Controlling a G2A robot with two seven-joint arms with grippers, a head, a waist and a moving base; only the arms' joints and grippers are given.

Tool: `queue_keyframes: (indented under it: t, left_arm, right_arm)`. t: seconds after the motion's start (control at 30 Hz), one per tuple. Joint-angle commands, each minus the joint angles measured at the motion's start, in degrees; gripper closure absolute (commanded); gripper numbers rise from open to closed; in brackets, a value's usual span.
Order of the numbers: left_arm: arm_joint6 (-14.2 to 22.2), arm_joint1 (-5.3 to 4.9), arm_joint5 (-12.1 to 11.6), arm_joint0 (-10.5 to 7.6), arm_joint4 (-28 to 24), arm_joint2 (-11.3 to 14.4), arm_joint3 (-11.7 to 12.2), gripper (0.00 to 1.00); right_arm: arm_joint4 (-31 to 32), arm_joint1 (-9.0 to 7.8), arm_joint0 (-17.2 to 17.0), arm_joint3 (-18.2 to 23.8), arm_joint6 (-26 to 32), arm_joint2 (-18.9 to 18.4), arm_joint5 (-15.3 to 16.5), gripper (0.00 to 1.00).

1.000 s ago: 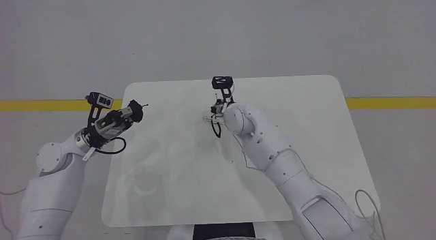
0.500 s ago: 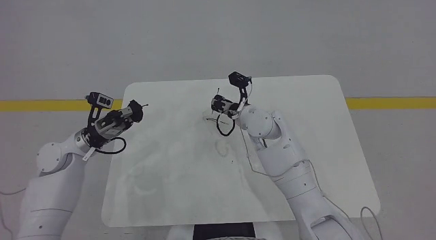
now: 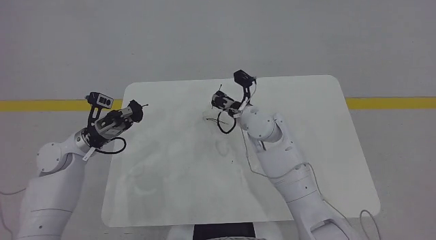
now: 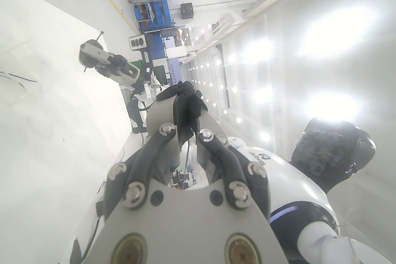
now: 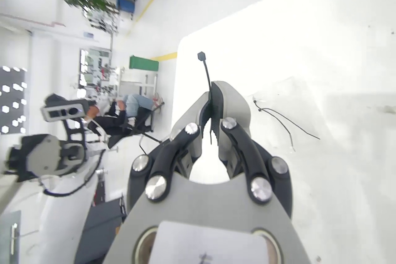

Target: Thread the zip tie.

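A thin black zip tie (image 5: 204, 65) stands up between the fingers of my right gripper (image 5: 211, 98), which is shut on its strap. The square head sticks out past the fingertips and a short tail shows below the pads. This gripper (image 3: 219, 99) hovers above the middle far part of the white table (image 3: 306, 117); it is also seen from afar as the right gripper (image 4: 92, 52) in the left wrist view. My left gripper (image 3: 133, 111) hangs off the table's left edge, shut on a thin black zip tie strap (image 4: 187, 150) that runs between its fingers (image 4: 165, 110).
Loose black zip ties (image 5: 280, 120) lie on the table (image 5: 309, 45) just beside the right gripper, also seen as loose ties (image 4: 17, 78) in the left wrist view. Yellow floor lines run past the table.
The right gripper has risen and turned, carrying its zip tie a little away from the loose ties. The left arm has stayed still.
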State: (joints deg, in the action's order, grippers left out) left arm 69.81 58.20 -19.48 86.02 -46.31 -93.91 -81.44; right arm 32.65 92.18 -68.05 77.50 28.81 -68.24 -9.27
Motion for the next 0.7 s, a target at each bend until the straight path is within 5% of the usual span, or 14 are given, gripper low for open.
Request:
queue_keyframes:
  t: [0.0, 0.3, 0.67]
  left_arm:
    - [0.0, 0.0, 0.0, 0.0, 0.0, 0.0, 0.0, 1.0]
    - [0.0, 0.0, 0.0, 0.0, 0.0, 0.0, 0.0, 1.0]
    - [0.0, 0.0, 0.0, 0.0, 0.0, 0.0, 0.0, 1.0]
  right_arm:
    - [-2.64, 0.52, -0.5, 0.62, -6.52, 0.58, -1.75, 1.0]
    - [-5.79, 3.13, -0.53, 0.39, -28.25, 6.88, -8.27, 1.0]
    - [-5.1, 3.52, -0.03, 0.45, -31.11, 8.25, -7.53, 1.0]
